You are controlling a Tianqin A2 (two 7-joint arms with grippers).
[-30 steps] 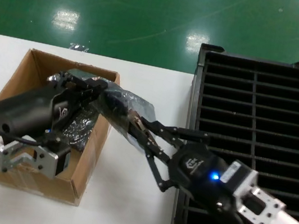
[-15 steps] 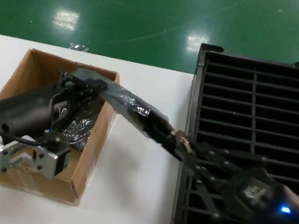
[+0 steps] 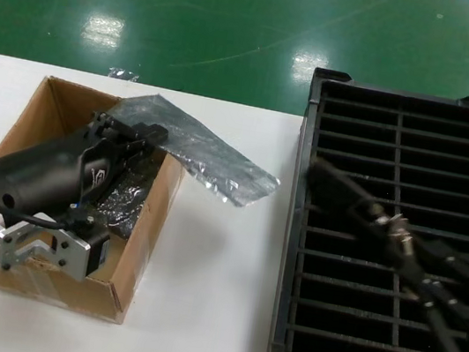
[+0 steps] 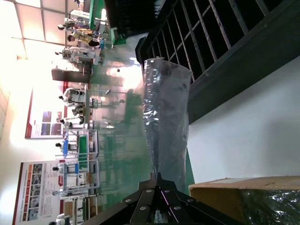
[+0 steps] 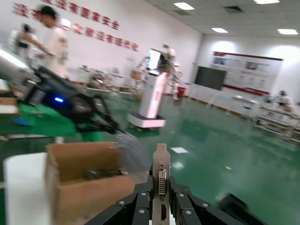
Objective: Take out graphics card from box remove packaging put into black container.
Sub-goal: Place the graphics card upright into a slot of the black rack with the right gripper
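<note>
Left gripper (image 3: 138, 136): one, pinching the single emptied packaging (image 3: 206, 158) above the box (image 3: 42, 123), 9 o'clock.
Right gripper (image 3: 402, 243): one, clamped on the one graphics card (image 3: 348, 194) over the black container (image 3: 406, 105), 3 o'clock.

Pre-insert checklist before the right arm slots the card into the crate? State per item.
1. Graphics card out of the bag: ok, bag looks empty.
2. Right hand gripping card: ok, fingers closed on its metal bracket.
3. Card over the black crate: ok in head view.
4. Card lined up with a slot: cannot tell, the image is motion-blurred.
5. Left hand holding bag near the cardboard box, away from crate: ok.
6. Slots under the card free: ok, nothing visible in them.
</note>
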